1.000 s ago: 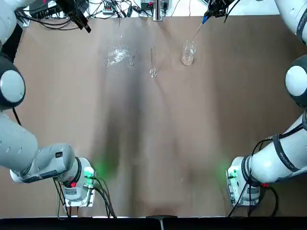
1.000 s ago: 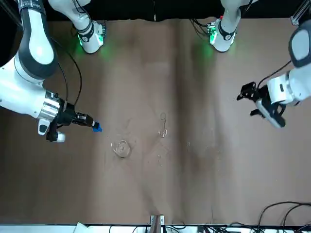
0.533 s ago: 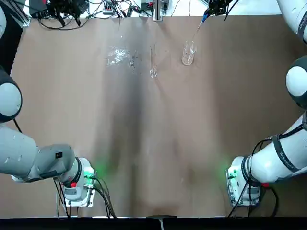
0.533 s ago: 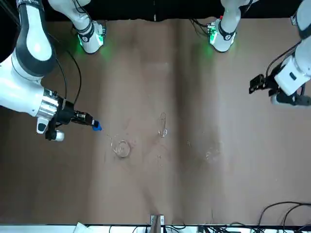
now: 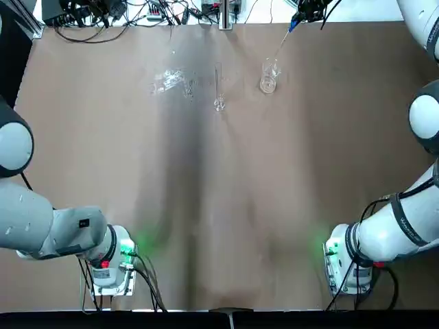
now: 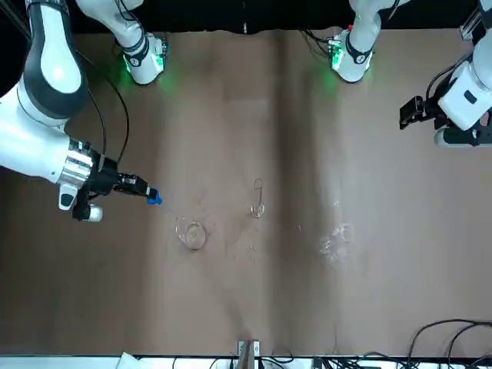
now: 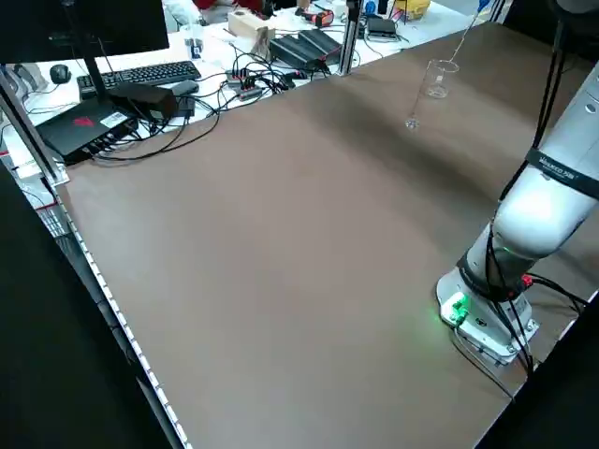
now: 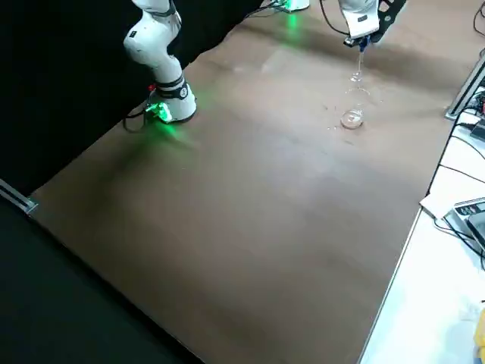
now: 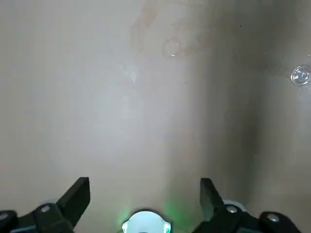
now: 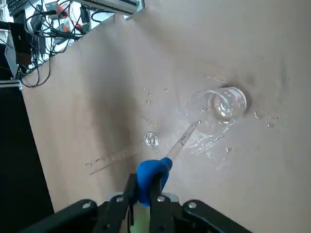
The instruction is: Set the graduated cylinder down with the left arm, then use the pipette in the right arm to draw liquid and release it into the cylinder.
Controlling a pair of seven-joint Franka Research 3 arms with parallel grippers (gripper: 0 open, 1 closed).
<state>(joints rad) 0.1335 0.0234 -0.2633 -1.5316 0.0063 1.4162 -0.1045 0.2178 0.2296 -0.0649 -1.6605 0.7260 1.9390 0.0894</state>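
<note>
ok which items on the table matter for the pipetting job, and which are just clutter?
Job:
- graduated cylinder, standing mid-table
- pipette, blue bulb in the right gripper
- beaker, under the pipette tip
- left gripper, open, off to the side

Lying about:
- patch of spilled water
- cables past the far edge

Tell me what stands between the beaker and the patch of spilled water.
In the top view, the graduated cylinder stands between the beaker and the spilled water.

top: overhead, bases at bottom | front: opposite, mirrored | sides: raised diagonals | left wrist: high, looking down | right wrist: close over beaker | top and front share cylinder
</note>
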